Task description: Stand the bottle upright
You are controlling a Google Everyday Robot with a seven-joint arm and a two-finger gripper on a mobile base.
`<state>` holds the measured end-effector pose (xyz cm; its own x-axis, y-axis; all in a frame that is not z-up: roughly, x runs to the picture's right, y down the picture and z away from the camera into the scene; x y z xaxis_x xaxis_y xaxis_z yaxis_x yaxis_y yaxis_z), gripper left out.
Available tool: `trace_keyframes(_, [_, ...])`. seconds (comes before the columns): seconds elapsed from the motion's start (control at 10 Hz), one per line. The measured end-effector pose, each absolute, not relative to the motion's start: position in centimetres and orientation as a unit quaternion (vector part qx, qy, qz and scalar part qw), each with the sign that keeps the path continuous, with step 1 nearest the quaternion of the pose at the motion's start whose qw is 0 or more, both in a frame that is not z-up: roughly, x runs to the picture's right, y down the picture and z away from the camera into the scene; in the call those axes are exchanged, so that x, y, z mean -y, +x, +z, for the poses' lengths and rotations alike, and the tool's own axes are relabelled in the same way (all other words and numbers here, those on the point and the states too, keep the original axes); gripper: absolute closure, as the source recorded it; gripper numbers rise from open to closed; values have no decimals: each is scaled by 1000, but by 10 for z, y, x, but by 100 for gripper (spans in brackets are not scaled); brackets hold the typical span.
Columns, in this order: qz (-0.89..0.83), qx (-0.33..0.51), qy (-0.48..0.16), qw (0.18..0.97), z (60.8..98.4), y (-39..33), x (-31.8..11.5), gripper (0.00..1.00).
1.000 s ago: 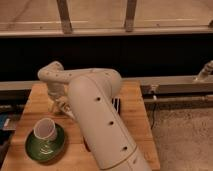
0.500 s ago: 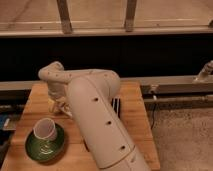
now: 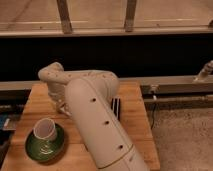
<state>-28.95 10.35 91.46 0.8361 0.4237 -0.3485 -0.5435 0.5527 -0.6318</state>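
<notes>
My white arm (image 3: 95,115) fills the middle of the camera view. It bends back over the wooden table (image 3: 132,130) to the left. My gripper (image 3: 61,104) hangs down at the table's left middle, just behind the cup, and my forearm covers most of it. The bottle does not show; it is hidden or out of view. A white cup (image 3: 45,130) lies tilted on a green saucer (image 3: 46,146) at the table's front left.
A black ribbed object (image 3: 116,106) lies on the table just right of my arm. A metal rail (image 3: 175,85) and a dark wall run behind the table. Grey carpet (image 3: 182,135) lies to the right of the table's edge.
</notes>
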Motion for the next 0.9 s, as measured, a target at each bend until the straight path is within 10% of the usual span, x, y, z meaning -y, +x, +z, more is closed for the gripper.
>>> trace_keyframes(0.2, [277, -77, -378, 880, 910, -289, -96, 99])
trace_keyframes(0.9, [284, -74, -333, 896, 886, -279, -50, 100])
